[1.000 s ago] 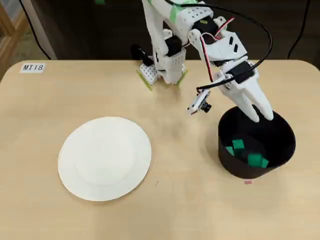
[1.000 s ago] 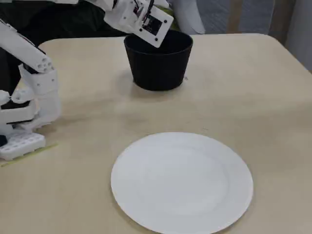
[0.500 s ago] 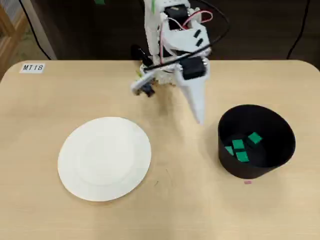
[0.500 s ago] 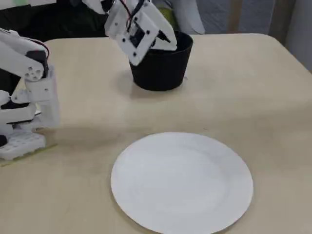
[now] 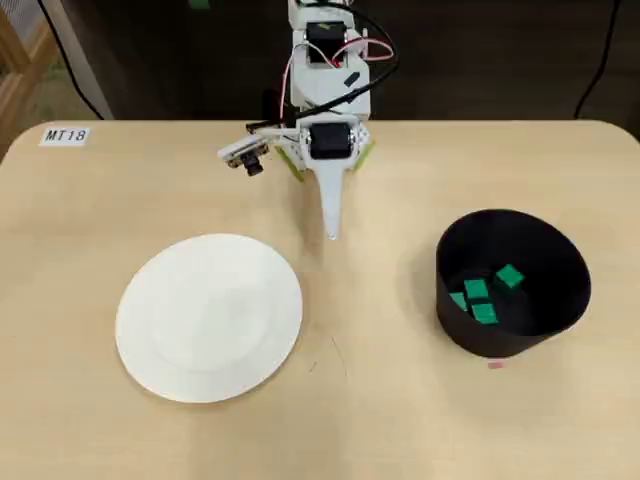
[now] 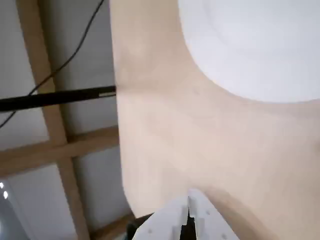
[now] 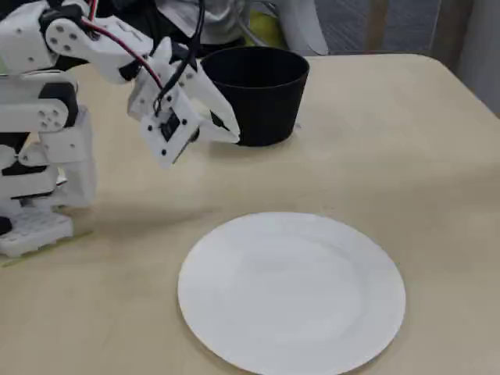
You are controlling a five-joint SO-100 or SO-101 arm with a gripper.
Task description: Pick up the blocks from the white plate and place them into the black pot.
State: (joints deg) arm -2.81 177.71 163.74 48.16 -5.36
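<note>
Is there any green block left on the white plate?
No, in the overhead view the plate is bare, and the blocks lie inside the pot.

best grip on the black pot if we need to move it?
Pinch the black pot by its rim wall, coming straight down from above: it has no handles, and the body looks too wide for the pincer to span. The wall farthest from the arm is clear of the green blocks inside.
</note>
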